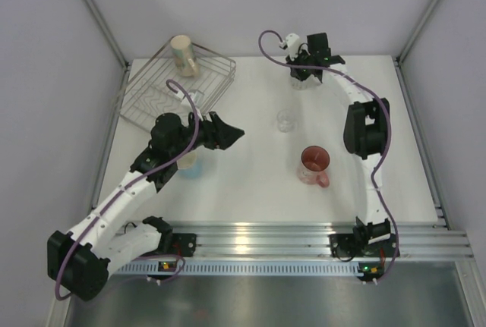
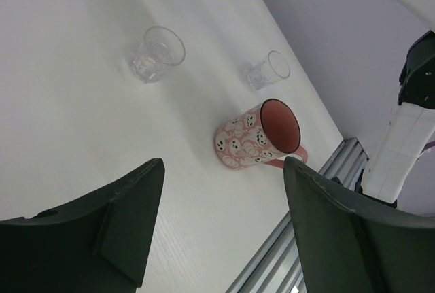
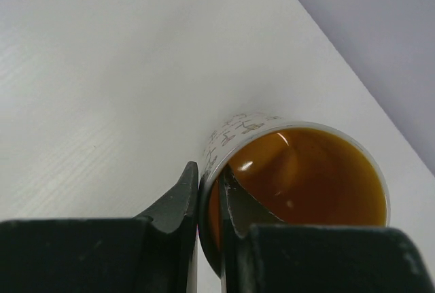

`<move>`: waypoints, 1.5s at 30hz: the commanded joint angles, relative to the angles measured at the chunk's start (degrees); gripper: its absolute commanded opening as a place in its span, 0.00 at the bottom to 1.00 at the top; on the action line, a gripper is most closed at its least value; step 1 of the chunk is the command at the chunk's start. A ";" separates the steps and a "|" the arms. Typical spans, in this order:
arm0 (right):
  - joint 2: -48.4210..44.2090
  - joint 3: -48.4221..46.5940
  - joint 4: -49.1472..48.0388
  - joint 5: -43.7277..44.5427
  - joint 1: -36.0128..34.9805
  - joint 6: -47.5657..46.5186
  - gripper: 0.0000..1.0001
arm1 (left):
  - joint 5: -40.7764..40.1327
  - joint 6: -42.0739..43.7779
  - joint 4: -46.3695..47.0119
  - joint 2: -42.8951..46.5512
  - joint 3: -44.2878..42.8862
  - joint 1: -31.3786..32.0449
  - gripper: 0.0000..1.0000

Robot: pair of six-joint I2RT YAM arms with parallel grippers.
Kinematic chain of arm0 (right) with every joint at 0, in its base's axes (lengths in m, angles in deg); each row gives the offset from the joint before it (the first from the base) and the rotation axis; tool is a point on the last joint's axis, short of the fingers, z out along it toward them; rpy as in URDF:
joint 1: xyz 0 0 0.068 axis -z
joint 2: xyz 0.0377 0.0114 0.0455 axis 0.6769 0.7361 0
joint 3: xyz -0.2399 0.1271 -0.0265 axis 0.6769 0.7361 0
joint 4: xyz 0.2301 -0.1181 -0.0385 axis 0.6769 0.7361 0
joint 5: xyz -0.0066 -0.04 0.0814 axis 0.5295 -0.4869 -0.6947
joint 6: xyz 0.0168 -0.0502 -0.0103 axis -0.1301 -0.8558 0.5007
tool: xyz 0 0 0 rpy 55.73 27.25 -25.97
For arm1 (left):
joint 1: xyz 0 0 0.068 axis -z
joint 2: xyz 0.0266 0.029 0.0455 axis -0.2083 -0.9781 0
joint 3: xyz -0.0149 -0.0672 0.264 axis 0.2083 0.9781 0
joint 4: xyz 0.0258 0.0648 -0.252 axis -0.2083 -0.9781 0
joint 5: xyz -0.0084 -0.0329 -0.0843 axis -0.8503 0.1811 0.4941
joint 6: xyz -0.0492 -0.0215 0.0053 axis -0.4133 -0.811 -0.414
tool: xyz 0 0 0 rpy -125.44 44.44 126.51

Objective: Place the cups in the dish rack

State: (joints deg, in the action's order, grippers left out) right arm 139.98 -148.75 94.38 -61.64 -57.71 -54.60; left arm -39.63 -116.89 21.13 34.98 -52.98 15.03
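"Where was the right hand?"

"Over at the far side of the bench. My right hand was pinched narrow on the rim of the dotted mug. One finger sat outside the wall and the other inside, against the orange lining. I couldn't tell whether the mug's base was touching the bench."

"And the left?"

"My left hand hung wide apart with nothing between its fingers. It was above the middle of the bench, near the dish rack's right side."

"Where were the cups?"

"The rack sat at the far left corner with the cream mug at its far end. The light blue cup stood on the bench, partly hidden under my left arm. The pink mug stood upright, right of centre, toward the front rail. One clear glass stood beyond it near the centre. A second clear glass stood apart from it, toward the right edge."
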 commanded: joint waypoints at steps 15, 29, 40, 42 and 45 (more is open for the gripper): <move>-30.39 22.35 -34.01 -4.47 -1.41 38.69 0.00 | -0.84 -2.65 3.01 3.83 -2.53 -0.15 0.75; -54.13 45.47 -59.87 4.23 -6.15 80.44 0.00 | 5.57 -2.74 10.92 -3.90 -11.06 -0.07 0.79; -59.85 47.75 -64.16 1.25 -8.35 97.31 0.00 | 15.95 -4.40 21.55 -10.32 -14.67 -0.33 0.86; -61.17 48.98 -64.17 1.07 -8.88 98.90 0.00 | 16.30 -5.81 24.10 -11.02 -14.67 -0.42 0.88; -62.84 50.74 -65.21 0.63 -9.14 102.32 0.00 | 16.82 -6.52 26.65 -12.16 -15.02 -0.42 0.91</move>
State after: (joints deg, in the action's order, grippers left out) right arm 82.37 -97.14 42.25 -60.61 -65.67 40.65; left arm -25.36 -121.68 39.38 23.46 -65.44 14.92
